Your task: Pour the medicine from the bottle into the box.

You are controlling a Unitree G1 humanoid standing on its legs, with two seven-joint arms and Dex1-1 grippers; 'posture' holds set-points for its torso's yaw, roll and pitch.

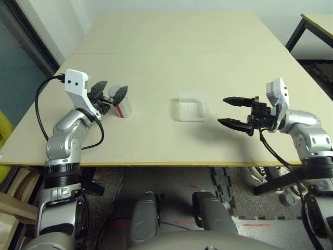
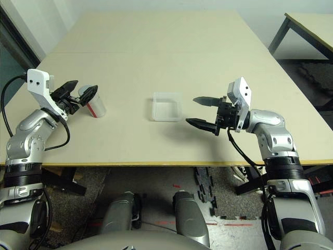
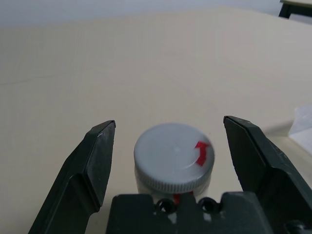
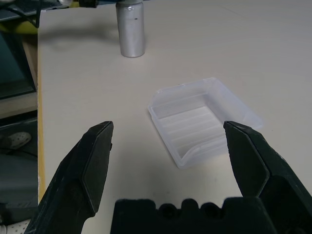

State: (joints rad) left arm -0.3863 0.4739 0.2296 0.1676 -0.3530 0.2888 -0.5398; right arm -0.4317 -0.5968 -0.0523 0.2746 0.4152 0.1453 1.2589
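The silvery-white bottle [image 1: 122, 108] with a red stripe stands upright near the table's left side, its grey cap [image 3: 173, 158] on it and marked with a red arrow. My left gripper [image 1: 111, 90] is open, one finger on each side of the bottle's top, not touching it. The clear square box [image 1: 192, 107] lies empty at the table's middle. My right gripper [image 1: 224, 111] hovers open just right of the box [image 4: 204, 122], fingers pointing toward it. The medicine is hidden inside the capped bottle.
The wide beige table [image 1: 182, 47] stretches far behind the objects. Its front edge [image 1: 156, 164] runs close below both grippers. A second table's corner [image 1: 318, 23] stands at the far right. A black cable [image 1: 41, 96] loops off my left wrist.
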